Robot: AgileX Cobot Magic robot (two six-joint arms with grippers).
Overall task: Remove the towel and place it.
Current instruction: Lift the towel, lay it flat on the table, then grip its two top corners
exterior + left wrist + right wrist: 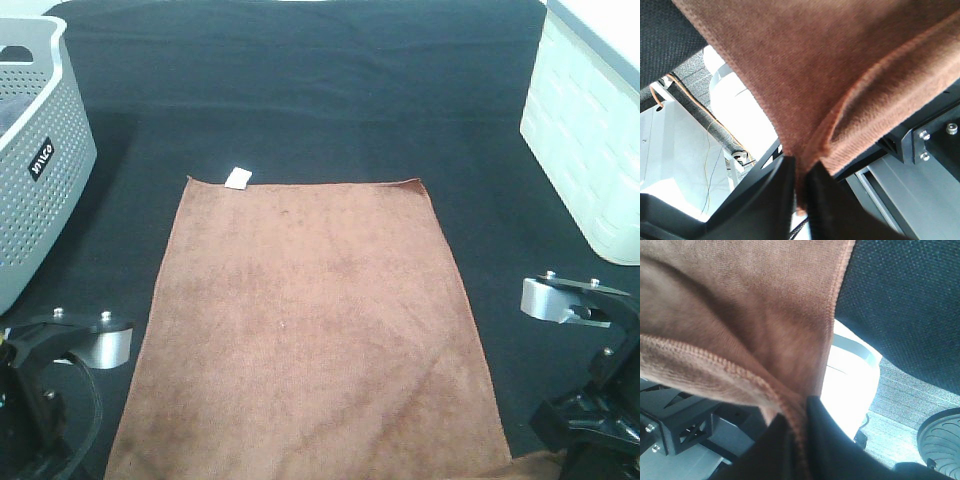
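The brown towel (310, 320) lies spread flat on the black table cover (300, 90), its small white tag (237, 178) at the far left corner. Its near edge hangs over the table's front. In the left wrist view my left gripper (800, 172) is shut on the towel (815, 60) at its near left corner, with the stitched hem pinched between the black fingers (772, 192). In the right wrist view my right gripper (799, 420) pinches the near right corner of the towel (740, 305) the same way. Both arms sit low at the front edge, left arm (60, 370) and right arm (590, 370).
A grey perforated laundry basket (35, 150) stands at the left edge of the table. A white ribbed bin (590, 130) stands at the right. Below the table's front edge, the wrist views show floor, cables and frame parts.
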